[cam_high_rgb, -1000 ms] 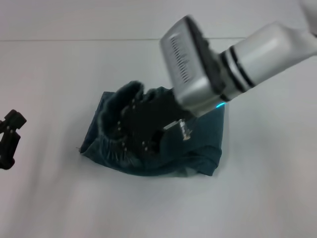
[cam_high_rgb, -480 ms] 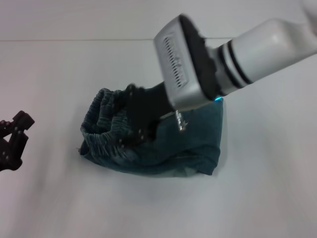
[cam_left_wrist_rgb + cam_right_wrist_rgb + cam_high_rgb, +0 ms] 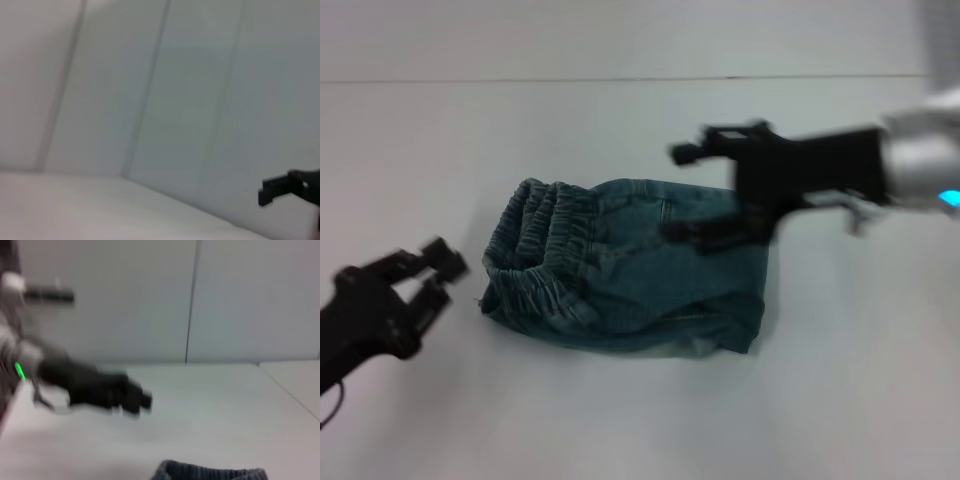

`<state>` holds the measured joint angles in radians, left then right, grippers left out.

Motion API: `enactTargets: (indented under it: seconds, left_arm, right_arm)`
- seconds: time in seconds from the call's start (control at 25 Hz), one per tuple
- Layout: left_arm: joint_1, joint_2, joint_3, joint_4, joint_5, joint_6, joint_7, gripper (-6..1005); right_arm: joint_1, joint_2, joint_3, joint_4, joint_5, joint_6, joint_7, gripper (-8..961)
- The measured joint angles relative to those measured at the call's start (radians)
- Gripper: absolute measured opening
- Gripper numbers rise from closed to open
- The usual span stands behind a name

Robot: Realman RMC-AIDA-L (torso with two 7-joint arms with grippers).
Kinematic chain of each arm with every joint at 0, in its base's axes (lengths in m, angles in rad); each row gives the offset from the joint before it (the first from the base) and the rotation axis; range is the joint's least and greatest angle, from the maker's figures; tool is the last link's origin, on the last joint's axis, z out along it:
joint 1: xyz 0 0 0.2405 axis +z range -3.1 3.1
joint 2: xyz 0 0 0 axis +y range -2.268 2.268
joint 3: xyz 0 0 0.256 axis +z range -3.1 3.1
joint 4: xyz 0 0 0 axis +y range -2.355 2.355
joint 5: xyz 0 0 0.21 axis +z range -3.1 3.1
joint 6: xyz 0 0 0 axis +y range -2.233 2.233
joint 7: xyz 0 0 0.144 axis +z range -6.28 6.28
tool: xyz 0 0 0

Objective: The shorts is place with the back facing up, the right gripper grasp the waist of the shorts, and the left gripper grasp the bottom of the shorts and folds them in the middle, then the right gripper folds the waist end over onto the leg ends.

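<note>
Since a second ago my right gripper [image 3: 678, 190] has let go of the waist of the shorts [image 3: 542, 250] and pulled back toward the right edge of the surface [image 3: 620, 420]; it now hovers over the far right part of the shorts [image 3: 630, 270], fingers spread apart with nothing between them. My left gripper [image 3: 438, 270] has come in from the left edge and sits just beside the waist end, not touching it as far as I can see, its two fingers nearly shut and holding nothing. I see the shorts lying folded into a compact bundle near the middle of the surface, ruffled waistband on the left side, flatter denim to the right. From the right wrist view, the gathered band [image 3: 210, 473] shows at the near edge, with the left gripper [image 3: 142, 401] beyond it.
</note>
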<state>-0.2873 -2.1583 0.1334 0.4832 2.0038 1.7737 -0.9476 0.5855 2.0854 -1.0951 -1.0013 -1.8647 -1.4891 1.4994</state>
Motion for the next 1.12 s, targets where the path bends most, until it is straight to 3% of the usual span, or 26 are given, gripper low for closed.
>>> enactTargets:
  seconds: [0.12,0.36,0.52,0.68,1.12]
  left_arm:
    - [-0.020,0.004,0.069,0.038,0.063,0.009,-0.082,112]
    - [-0.055,0.035,0.143,0.123,0.195,0.072,-0.227,326]
    - [-0.070,0.049,0.147,0.167,0.249,0.130,-0.275,573]
    - [-0.085,0.056,0.148,0.181,0.308,0.142,-0.296,766]
    - [-0.105,0.060,0.161,0.182,0.368,0.146,-0.307,936]
  right_arm:
    - [-0.094,-0.001,0.089,0.015,0.036,-0.108,-0.020,910]
    - [-0.296,0.000,0.127,0.012,0.035,-0.230,-0.148,917]
    - [-0.387,0.000,0.144,-0.011,0.027,-0.284,-0.209,920]
    - [-0.421,0.001,0.197,-0.034,-0.037,-0.317,-0.223,922]
    - [-0.441,0.003,0.292,0.004,-0.083,-0.349,-0.324,919]
